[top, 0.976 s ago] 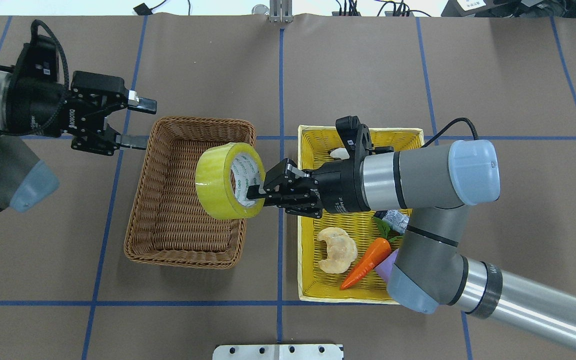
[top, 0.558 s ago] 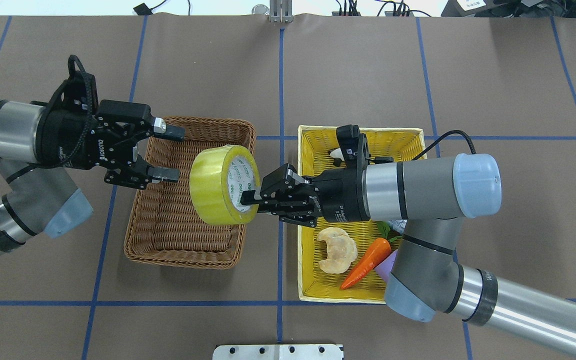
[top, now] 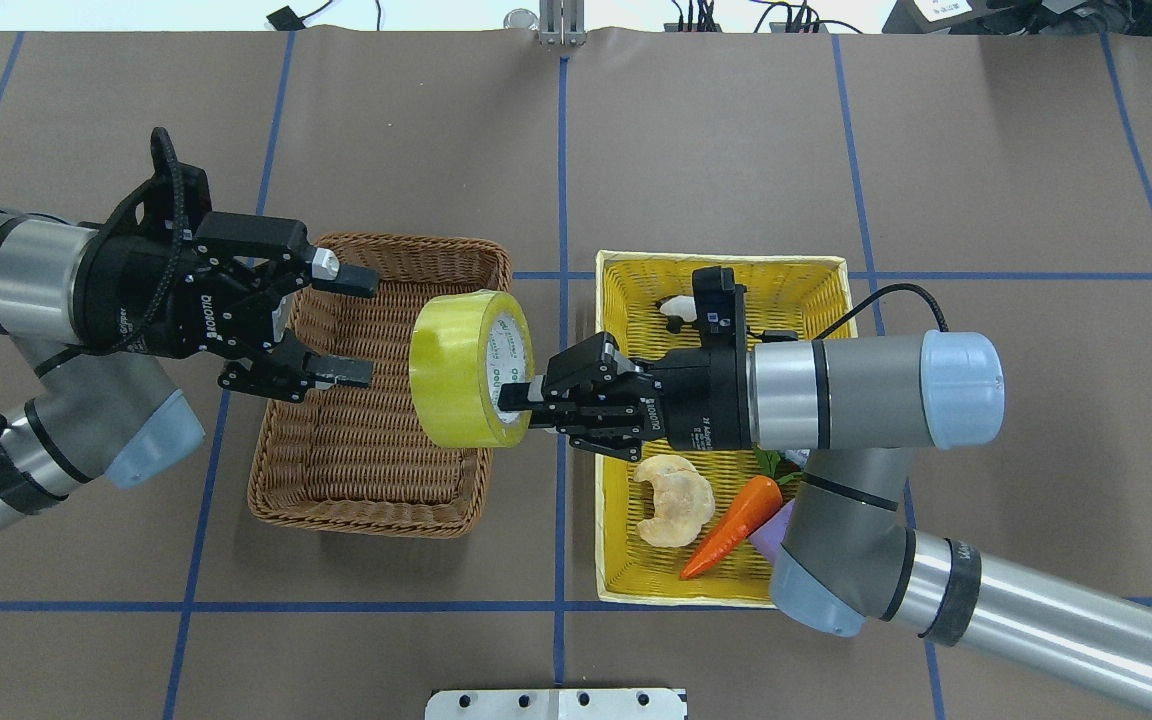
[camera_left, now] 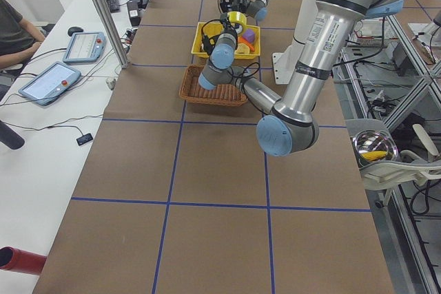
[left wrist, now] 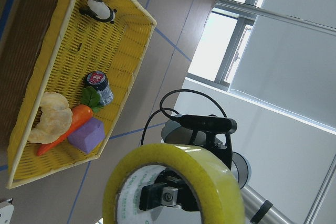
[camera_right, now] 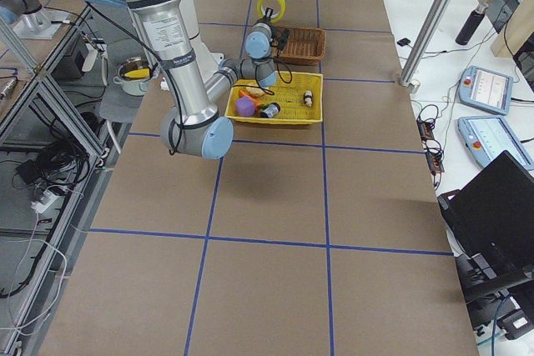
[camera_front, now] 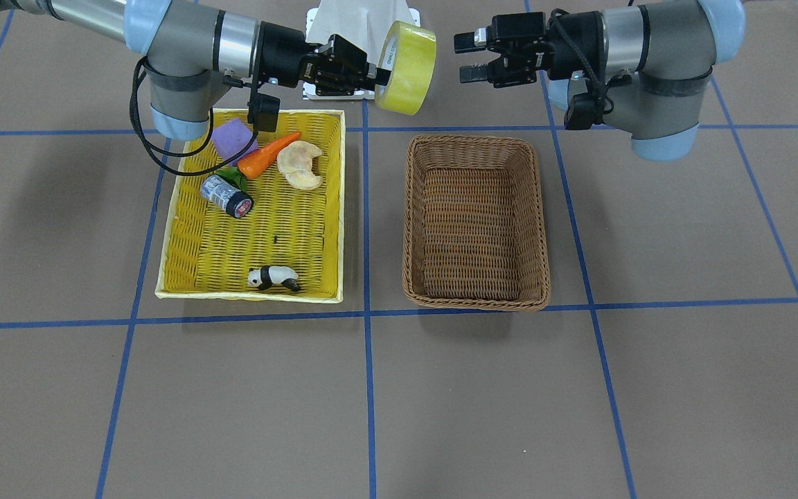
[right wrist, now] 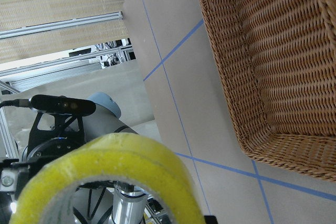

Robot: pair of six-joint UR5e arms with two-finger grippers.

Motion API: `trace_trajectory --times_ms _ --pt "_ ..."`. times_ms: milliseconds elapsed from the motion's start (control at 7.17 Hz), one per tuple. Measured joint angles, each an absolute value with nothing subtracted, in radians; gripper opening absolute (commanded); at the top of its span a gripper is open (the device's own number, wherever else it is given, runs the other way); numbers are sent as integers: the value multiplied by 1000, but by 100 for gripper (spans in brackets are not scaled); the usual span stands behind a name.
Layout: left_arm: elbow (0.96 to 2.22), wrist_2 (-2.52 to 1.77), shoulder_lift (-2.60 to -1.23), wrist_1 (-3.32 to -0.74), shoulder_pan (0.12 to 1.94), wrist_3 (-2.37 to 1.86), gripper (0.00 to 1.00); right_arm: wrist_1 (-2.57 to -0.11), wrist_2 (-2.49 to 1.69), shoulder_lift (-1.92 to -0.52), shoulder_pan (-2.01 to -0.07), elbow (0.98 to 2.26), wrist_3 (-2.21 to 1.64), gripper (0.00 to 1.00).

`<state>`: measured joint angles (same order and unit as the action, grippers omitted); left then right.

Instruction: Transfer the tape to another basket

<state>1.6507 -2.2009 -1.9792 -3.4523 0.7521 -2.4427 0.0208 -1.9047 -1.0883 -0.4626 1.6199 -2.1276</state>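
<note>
The yellowish tape roll (top: 461,370) hangs in the air, on edge, over the right side of the brown wicker basket (top: 366,525). My right gripper (top: 516,398) is shut on the roll's wall, with one finger inside the white core. My left gripper (top: 361,328) is open and empty, over the basket's left part, with its jaws facing the roll a short gap away. The front view shows the roll (camera_front: 409,66) between the right gripper (camera_front: 371,73) and the left gripper (camera_front: 465,57), well above the basket (camera_front: 475,303). The roll shows in the lower part of the left wrist view (left wrist: 210,174) and the right wrist view (right wrist: 105,156).
The yellow basket (top: 598,520) lies under my right forearm. It holds a carrot (top: 736,525), a bread piece (top: 674,500), a purple block (camera_front: 233,138), a grey-and-black cylinder (camera_front: 227,195) and a panda figure (camera_front: 273,278). Blue tape lines cross the brown table.
My left arm has swung in from the left, and its open gripper now sits over the brown basket facing the roll. The right gripper has turned the roll more edge-on and shifted it slightly right.
</note>
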Motion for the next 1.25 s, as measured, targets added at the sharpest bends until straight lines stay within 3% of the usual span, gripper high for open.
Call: trace_trajectory --times_ms 418,1255 --pt "1636 -1966 -1981 -3592 666 -2560 98 150 -1859 -1085 -435 1571 -2160 0" --pt "1610 -1939 -2014 -3597 645 -2543 97 188 -1790 -1055 -388 1560 -2212 0"
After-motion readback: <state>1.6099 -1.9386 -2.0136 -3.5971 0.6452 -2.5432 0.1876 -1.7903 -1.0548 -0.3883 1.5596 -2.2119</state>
